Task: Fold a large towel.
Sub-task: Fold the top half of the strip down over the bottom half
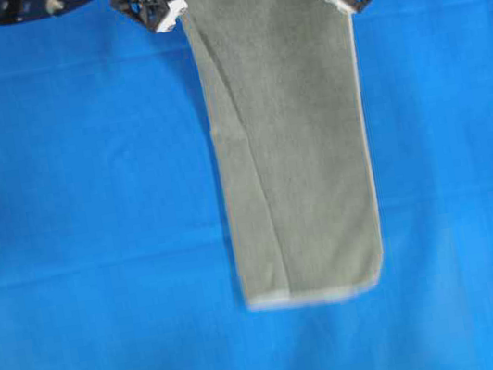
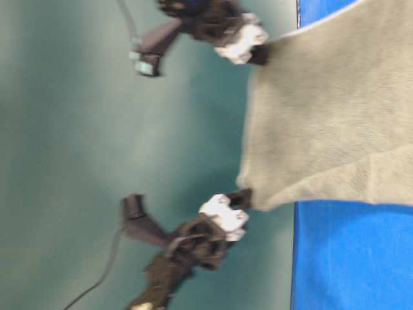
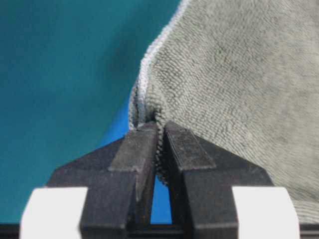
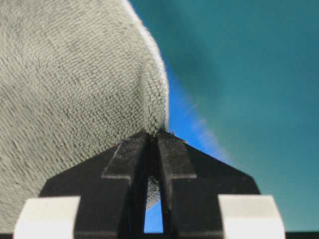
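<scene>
Two corners pinched | left pincer clamps towel corner | right pincer clamps the other

Blue backdrop; teal, blurred wall, apparently.

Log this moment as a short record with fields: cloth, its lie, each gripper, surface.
cloth: towel, grey-green, pale stitched hem
lie: a long strip down the middle of the overhead view, far end at the top edge, near hem flat on the cover
left gripper: shut on a far corner of the towel at the hem
right gripper: shut on the other far corner
far end: lifted off the surface, seen from table level
surface: blue cover
fold: second fold not yet made
</scene>
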Robot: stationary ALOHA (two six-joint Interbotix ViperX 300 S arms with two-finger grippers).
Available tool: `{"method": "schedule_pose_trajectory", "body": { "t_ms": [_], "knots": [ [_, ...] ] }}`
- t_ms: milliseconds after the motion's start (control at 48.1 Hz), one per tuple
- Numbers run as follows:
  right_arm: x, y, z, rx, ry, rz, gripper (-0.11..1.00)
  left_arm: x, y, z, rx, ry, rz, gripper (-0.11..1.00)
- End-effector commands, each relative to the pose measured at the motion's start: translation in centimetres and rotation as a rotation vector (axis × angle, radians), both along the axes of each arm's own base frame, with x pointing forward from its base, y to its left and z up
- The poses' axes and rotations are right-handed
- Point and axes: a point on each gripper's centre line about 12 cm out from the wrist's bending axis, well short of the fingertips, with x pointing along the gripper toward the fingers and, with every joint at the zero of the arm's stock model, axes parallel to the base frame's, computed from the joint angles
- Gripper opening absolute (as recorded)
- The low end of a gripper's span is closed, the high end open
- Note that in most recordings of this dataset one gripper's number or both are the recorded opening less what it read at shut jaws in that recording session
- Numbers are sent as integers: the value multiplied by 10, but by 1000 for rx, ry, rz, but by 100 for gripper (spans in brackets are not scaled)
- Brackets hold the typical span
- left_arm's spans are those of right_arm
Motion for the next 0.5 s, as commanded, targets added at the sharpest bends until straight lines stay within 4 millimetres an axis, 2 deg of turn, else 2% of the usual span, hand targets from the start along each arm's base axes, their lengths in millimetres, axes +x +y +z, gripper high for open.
{"method": "schedule_pose_trajectory", "body": {
  "t_ms": [0,125,333,416,478],
  "knots": [
    [-5,0,44,-82,-76,-17,5,-3,-5,45,54,-72,-6,3],
    [-10,20,70,-123,-133,16,5,-7,-31,72,98,-97,-65,3],
    [-20,78,125,-213,-258,112,5,-18,-89,118,181,-155,-197,3],
    [-27,93,132,-217,-278,121,5,-27,-105,128,192,-178,-224,3],
    [-31,101,130,-202,-278,116,5,-33,-115,127,189,-181,-241,3]
  ]
}}
